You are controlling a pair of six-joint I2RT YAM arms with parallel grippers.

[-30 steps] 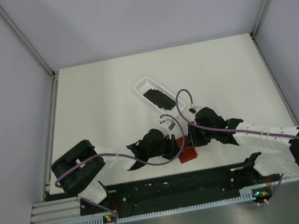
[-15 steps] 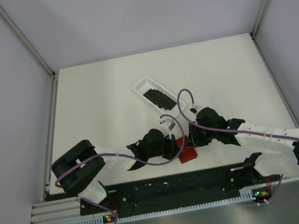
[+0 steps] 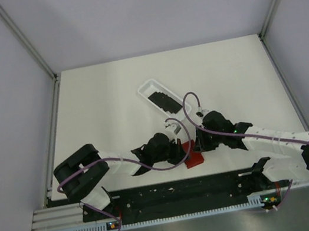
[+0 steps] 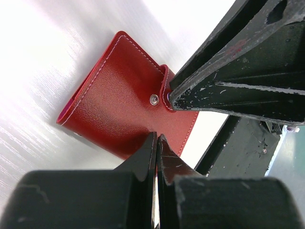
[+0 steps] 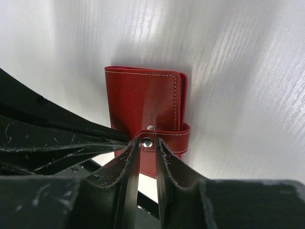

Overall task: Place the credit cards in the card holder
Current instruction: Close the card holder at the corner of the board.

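Observation:
The red card holder [image 3: 196, 159] lies folded shut near the table's front edge; it also shows in the left wrist view [image 4: 119, 102] and the right wrist view [image 5: 143, 100]. My left gripper [image 3: 183, 153] is shut, and its tips [image 4: 156, 137] rest on the holder's cover. My right gripper [image 3: 199, 145] is closing on the snap end of the closure tab [image 5: 164, 138], which is lifted off the cover. The black credit cards [image 3: 162, 99] lie in the white tray [image 3: 144, 85], far from both grippers.
The black base rail [image 3: 174, 191] runs just in front of the card holder. The right gripper's fingers [image 4: 233, 86] cross the left wrist view, and the left gripper's fingers [image 5: 52, 138] cross the right wrist view; the two grippers are very close together.
The right arm has shifted very slightly. Both grippers stay at the card holder.

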